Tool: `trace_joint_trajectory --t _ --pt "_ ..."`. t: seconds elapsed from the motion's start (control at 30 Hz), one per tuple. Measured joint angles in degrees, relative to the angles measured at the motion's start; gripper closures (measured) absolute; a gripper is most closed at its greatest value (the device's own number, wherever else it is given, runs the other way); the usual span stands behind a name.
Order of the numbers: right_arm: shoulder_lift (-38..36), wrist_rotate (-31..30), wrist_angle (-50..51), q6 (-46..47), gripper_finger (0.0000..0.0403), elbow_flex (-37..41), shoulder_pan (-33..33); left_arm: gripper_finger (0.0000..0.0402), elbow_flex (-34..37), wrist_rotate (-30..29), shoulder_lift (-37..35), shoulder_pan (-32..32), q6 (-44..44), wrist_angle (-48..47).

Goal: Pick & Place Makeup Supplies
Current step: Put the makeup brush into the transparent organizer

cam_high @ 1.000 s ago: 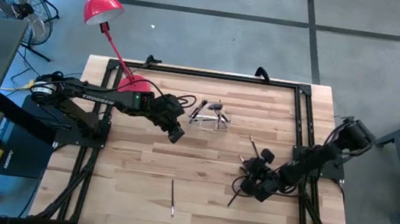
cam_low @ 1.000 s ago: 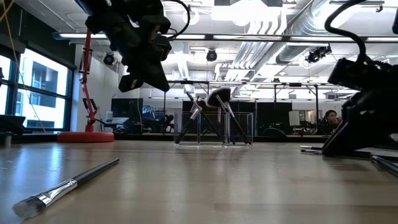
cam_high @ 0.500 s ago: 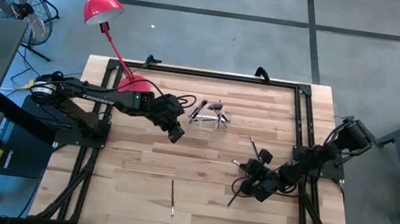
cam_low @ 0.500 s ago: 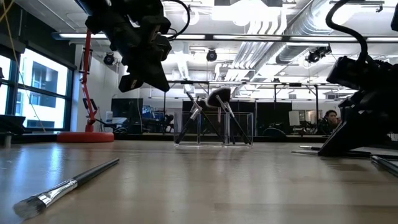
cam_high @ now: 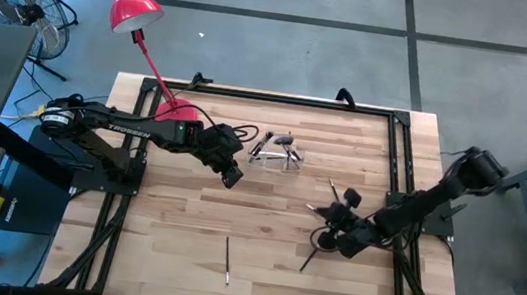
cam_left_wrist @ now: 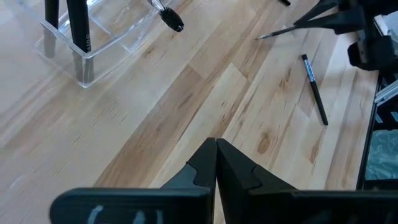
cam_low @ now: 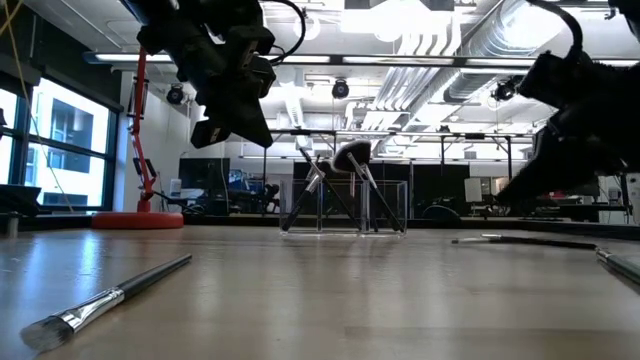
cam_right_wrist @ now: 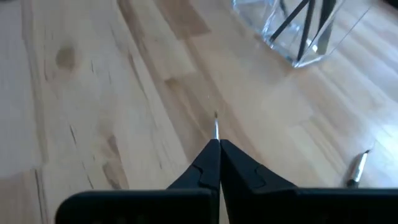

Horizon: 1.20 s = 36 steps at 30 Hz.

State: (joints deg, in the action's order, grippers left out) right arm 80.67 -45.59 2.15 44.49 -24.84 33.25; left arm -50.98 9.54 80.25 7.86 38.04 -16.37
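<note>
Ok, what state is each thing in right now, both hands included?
Left hand: shut, empty, above the table.
Right hand: shut, empty.
Clear holder: upright, brushes leaning inside.
Front brush: lying flat on the table.

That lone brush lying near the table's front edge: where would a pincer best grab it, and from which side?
Probably mid-handle, coming straight down from above. The brush lies flat on the table with open wood all round, handle thin and straight, bristles toward the front edge. Fingers set across the handle would close on its narrow sides and spare the bristles.
</note>
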Motion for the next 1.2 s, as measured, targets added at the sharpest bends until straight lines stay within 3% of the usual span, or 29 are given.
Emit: trace_joint_trajectory --t 0.3,0.73,1.2 --pt "-2.4 1.6 -0.3 -2.6 0.0400 -0.1 -1.3 0.0397 0.0 0.0 0.0 0.0 0.0 0.0" --pt "-2.5 23.6 5.4 -3.5 0.0344 -0.1 -7.5 0.0397 0.0 0.6 1.4 -0.3 1.5 10.0" --pt "-7.2 19.8 10.9 -8.7 0.0279 -0.2 -11.5 0.0397 0.0 -1.2 3.5 -5.4 1.5 11.0"
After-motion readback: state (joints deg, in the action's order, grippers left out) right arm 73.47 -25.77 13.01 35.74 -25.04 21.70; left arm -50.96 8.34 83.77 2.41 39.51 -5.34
